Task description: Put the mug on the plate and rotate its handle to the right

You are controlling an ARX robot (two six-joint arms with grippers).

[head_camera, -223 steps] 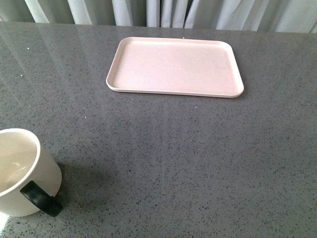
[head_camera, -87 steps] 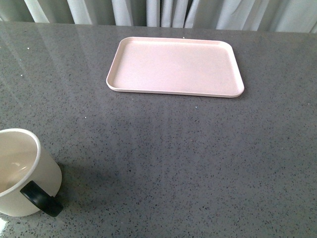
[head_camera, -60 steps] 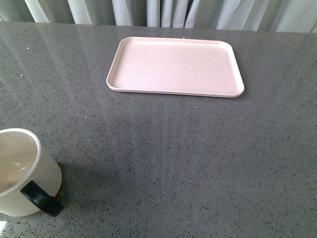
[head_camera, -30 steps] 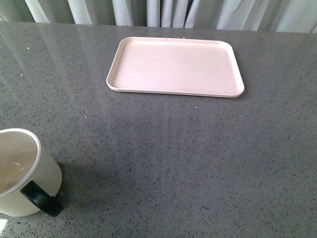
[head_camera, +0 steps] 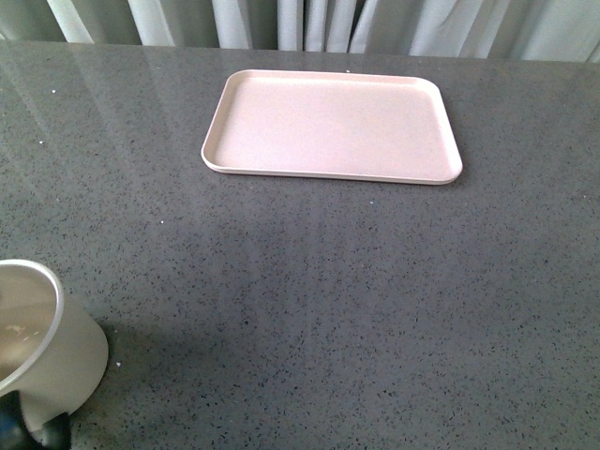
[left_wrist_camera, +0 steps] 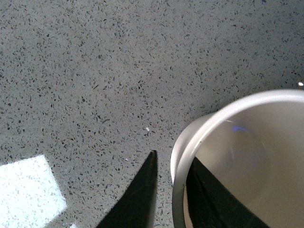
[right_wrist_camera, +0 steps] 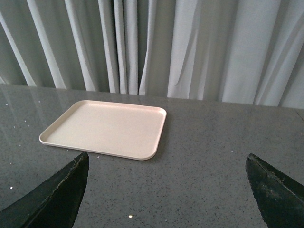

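The cream-white mug [head_camera: 42,352] is at the front left corner of the front view, tilted, its black handle [head_camera: 23,433] at the bottom edge. In the left wrist view my left gripper [left_wrist_camera: 171,164] is shut on the mug's rim [left_wrist_camera: 190,147], one black finger [left_wrist_camera: 140,190] outside the wall and one inside. The pale pink plate [head_camera: 333,127] lies empty at the far middle of the table. My right gripper [right_wrist_camera: 166,175] is open and empty, well back from the plate [right_wrist_camera: 107,128]. The mug's face print is hidden.
The grey speckled table [head_camera: 356,300] spreads between mug and plate. Pale curtains [right_wrist_camera: 190,47] hang behind the table's far edge. A bright patch of light [left_wrist_camera: 26,190] lies on the table beside the left gripper.
The mug has shifted left and toward the front edge and tilted. Its handle has swung down to the bottom edge. The plate has not moved.
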